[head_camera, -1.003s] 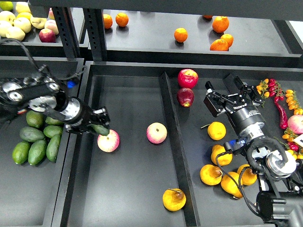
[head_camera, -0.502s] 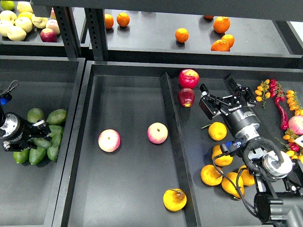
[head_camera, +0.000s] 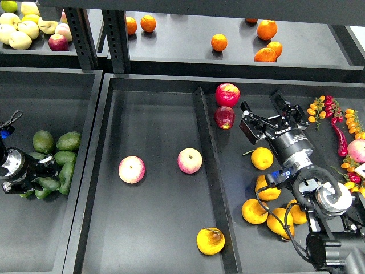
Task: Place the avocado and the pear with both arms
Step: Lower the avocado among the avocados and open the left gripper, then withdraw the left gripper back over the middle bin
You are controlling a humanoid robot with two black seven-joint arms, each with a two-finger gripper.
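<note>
The pear, yellow-orange with a brown blotch, lies at the front right of the middle tray. Several green avocados are piled in the left tray. My left gripper sits low among them, with a darker avocado right at its fingers. The fingers are dark and I cannot tell whether they hold anything. My right gripper is open and empty, above the right tray next to a dark red apple and behind a yellow pear.
Two pink-red apples lie in the middle tray. A raised divider separates it from the right tray with several yellow pears. Oranges are on the back shelf, chillies at the far right.
My left arm has drawn back left, from beside the pink-red apple in the middle tray to the avocado pile in the left tray. The right arm has barely moved.
</note>
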